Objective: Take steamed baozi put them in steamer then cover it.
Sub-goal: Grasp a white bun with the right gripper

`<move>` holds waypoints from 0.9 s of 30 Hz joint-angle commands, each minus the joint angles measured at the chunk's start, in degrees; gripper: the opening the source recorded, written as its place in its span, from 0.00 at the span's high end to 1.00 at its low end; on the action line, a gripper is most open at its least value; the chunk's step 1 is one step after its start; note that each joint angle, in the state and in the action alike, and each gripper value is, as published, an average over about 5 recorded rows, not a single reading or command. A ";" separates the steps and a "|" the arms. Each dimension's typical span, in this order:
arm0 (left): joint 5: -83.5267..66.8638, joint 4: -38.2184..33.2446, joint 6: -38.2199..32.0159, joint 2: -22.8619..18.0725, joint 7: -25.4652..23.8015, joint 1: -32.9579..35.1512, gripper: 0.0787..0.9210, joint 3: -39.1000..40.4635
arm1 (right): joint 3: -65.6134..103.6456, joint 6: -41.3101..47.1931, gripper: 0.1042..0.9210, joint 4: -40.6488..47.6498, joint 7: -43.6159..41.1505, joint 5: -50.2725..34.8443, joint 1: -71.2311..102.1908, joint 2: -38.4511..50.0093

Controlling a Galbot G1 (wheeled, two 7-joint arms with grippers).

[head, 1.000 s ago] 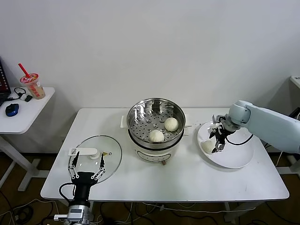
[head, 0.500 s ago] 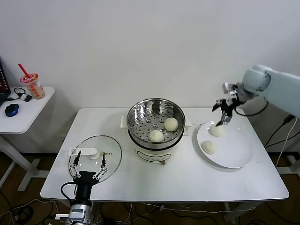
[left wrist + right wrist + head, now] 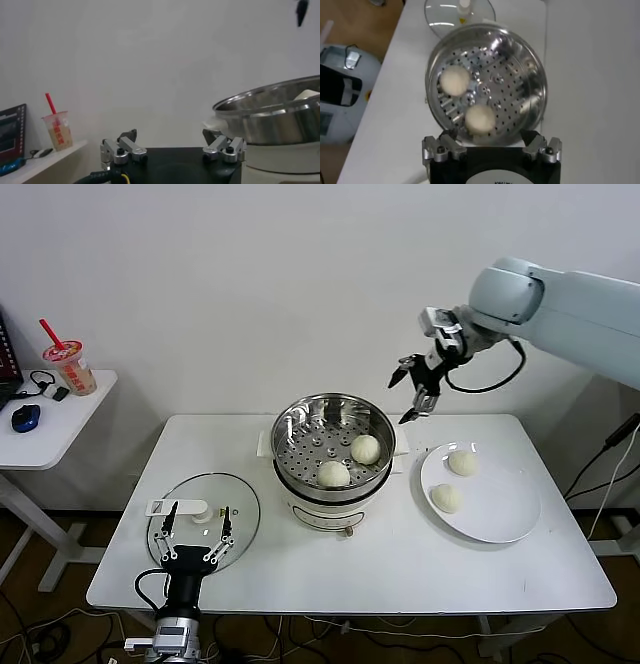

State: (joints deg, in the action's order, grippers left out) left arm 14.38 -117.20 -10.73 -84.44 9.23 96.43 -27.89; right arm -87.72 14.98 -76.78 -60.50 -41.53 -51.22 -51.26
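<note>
Two buns (image 3: 349,461) sit in the steamer (image 3: 333,456) at frame centre; two more (image 3: 454,479) wait on the plate (image 3: 500,519) at right. My right end effector (image 3: 413,392) hangs spread wide and empty above the pot's right rim. I should go to the steamer, centre over one bun and squeeze gently. My left end effector (image 3: 190,536), open, idles over the glass lid (image 3: 203,521) at the desk's (image 3: 390,574) lower left.

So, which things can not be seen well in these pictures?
- Head view: the near inner wall of the round shiny steel steamer, hidden by its own rim.
- Left wrist view: round glass lid not visible; left gripper blocks below.
- Right wrist view: flat white plate outside the frame.
</note>
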 commanded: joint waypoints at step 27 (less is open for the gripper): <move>0.75 1.24 0.16 0.77 1.67 -0.47 0.12 2.17 | -10.20 -19.93 0.12 11.63 1.09 10.18 3.51 -21.90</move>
State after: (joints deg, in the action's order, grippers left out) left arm 15.09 -116.05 -10.46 -83.70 10.72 95.87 -25.96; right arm -93.78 12.59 -68.27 -59.21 -41.83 -45.90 -68.50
